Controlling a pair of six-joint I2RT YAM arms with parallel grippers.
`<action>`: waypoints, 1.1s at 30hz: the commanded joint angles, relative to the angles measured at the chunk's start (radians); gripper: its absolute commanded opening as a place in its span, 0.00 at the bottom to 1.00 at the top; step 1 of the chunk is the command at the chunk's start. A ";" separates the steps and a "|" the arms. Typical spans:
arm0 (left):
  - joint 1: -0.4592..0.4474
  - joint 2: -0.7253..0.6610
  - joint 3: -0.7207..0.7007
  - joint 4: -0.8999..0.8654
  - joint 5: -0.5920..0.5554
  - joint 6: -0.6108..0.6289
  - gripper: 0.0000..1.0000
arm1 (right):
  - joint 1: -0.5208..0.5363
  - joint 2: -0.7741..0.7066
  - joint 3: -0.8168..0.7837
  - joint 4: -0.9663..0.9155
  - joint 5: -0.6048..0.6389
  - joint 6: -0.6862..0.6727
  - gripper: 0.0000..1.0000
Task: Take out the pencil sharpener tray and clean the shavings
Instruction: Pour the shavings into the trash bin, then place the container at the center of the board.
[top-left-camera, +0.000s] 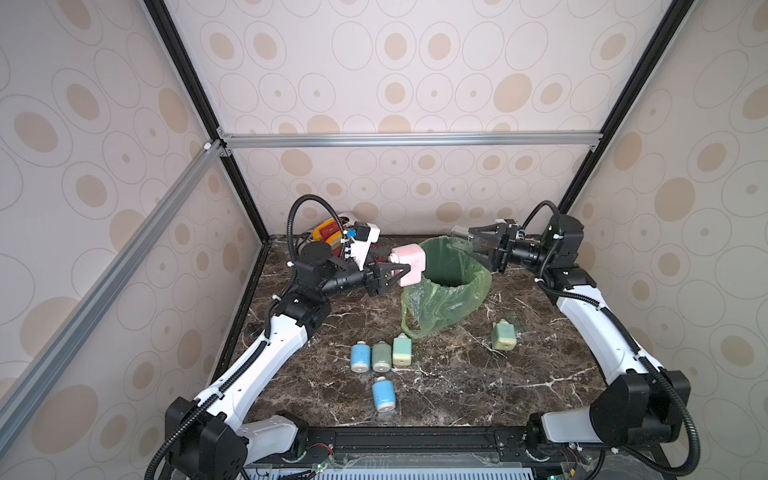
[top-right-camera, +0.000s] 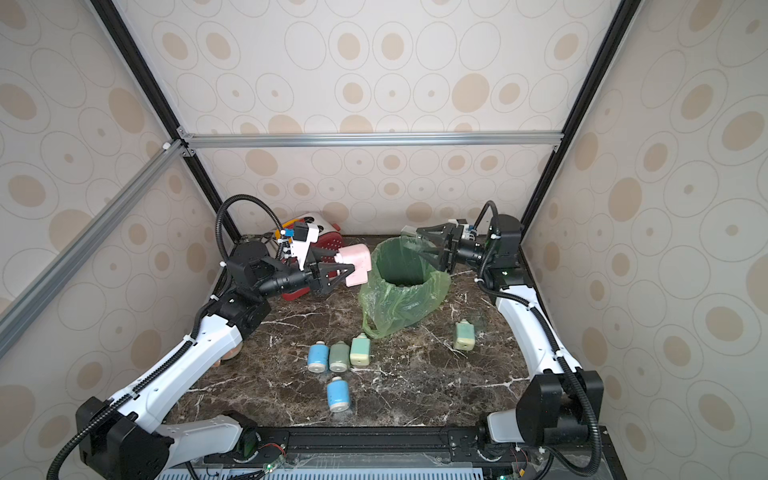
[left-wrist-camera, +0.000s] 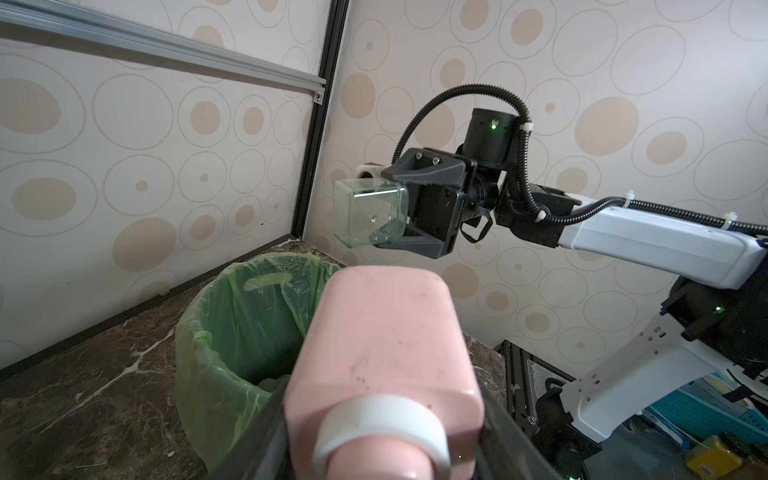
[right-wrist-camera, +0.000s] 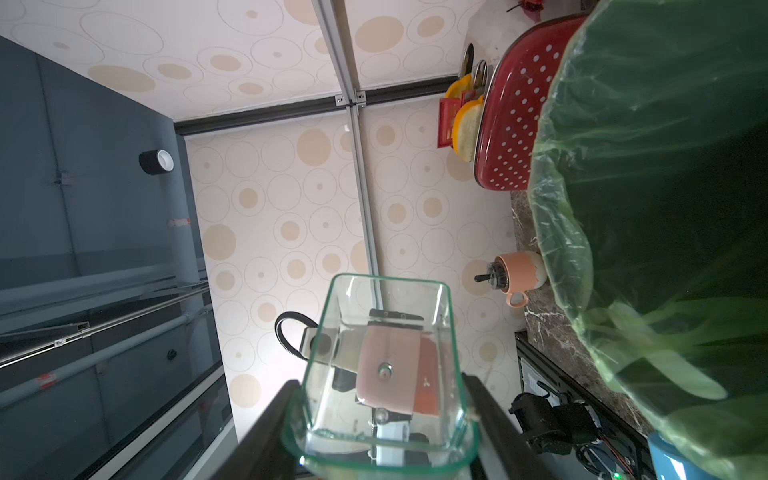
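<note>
A pink pencil sharpener (top-left-camera: 409, 259) (top-right-camera: 358, 259) (left-wrist-camera: 382, 345) with a white ring hangs beside the left rim of the green-lined bin (top-left-camera: 446, 291) (top-right-camera: 399, 295). My left gripper (top-left-camera: 398, 271) (left-wrist-camera: 382, 419) is shut on its sides. The clear sharpener tray (top-left-camera: 460, 239) (top-right-camera: 410, 232) (left-wrist-camera: 368, 216) (right-wrist-camera: 382, 365) is out of the sharpener and in the air above the bin's far right rim. My right gripper (top-left-camera: 473, 245) (right-wrist-camera: 382, 403) is shut on it. No shavings show in the tray.
On the marble table (top-left-camera: 457, 374) lie several small sharpeners: blue (top-left-camera: 360, 356), grey-green (top-left-camera: 381, 356), pale green (top-left-camera: 402, 350), another blue (top-left-camera: 383, 394) and one apart at the right (top-left-camera: 503, 336). A red dotted basket (top-right-camera: 328, 243) stands at the back left. A peach mug (right-wrist-camera: 519, 276) stands at the left edge of the table.
</note>
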 joint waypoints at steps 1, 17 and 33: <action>0.003 -0.002 0.029 0.065 0.017 -0.010 0.00 | 0.001 0.026 -0.114 0.024 -0.001 0.028 0.00; 0.002 0.028 0.032 0.098 0.029 -0.041 0.00 | 0.029 -0.262 -0.063 -0.559 0.121 -0.754 0.00; 0.002 0.079 0.067 0.124 0.062 -0.074 0.00 | 0.630 -0.652 -0.585 -0.675 1.056 -1.041 0.00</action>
